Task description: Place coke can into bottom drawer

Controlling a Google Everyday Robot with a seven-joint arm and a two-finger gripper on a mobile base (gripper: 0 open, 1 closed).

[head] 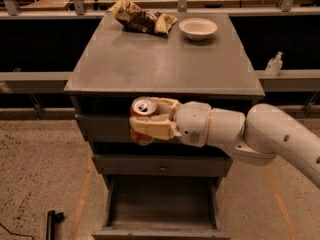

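Observation:
My gripper (146, 119) is shut on the coke can (142, 110), a red can with a silver top, held upright in front of the cabinet's top drawer, just below the front edge of the cabinet top. The cream fingers (150, 128) wrap the can's sides, so only its top and a bit of its red bottom show. The bottom drawer (161, 206) is pulled open below, its plain grey floor bare. The can is well above the drawer and slightly left of its middle.
The grey cabinet top (165, 59) carries a brown-and-yellow snack bag (141, 20) and a white bowl (198, 28) at the back. The middle drawer (161, 165) is closed. A clear bottle (273, 65) stands on a ledge at right. A black object (51, 222) lies on the floor at left.

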